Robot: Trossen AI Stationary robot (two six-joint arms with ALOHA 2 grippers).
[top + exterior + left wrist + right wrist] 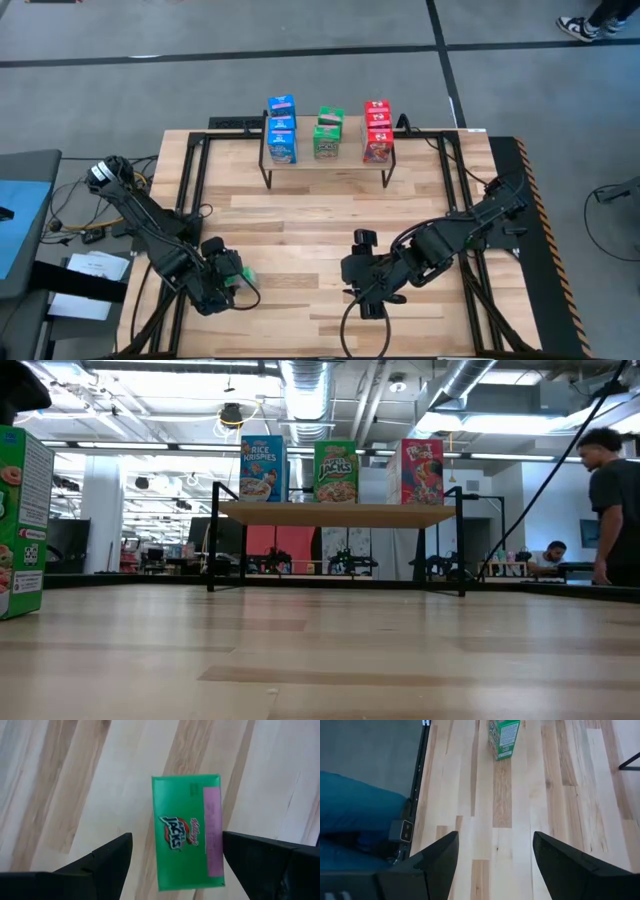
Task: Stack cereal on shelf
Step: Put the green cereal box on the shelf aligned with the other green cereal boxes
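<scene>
A green cereal box (187, 832) stands upright on its base on the planks near the table's near left corner (240, 272), and shows at the left edge of the low view (22, 520). My left gripper (177, 845) hangs above it, pointing down, open, with a finger on either side of the box's top. My right gripper (495, 850) is open over bare planks at the near centre (365, 295). It faces the green box (504, 737). The shelf (325, 162) at the far centre carries blue (282, 130), green (328, 135) and red (378, 130) boxes. My left gripper comes at the green box from above, its fingers straddling the narrow top end. One finger (260, 860) lies right beside the box's long edge (220, 850), and I cannot tell whether it touches. The other finger stands clearly apart from the box.
Black frame rails (195, 200) run along the table's left and right sides, with cables beside them. The shelf's thin black legs (213, 540) stand at the far end. Bare planks (320, 220) lie between shelf and grippers. A person (612, 510) stands beyond the table's right side.
</scene>
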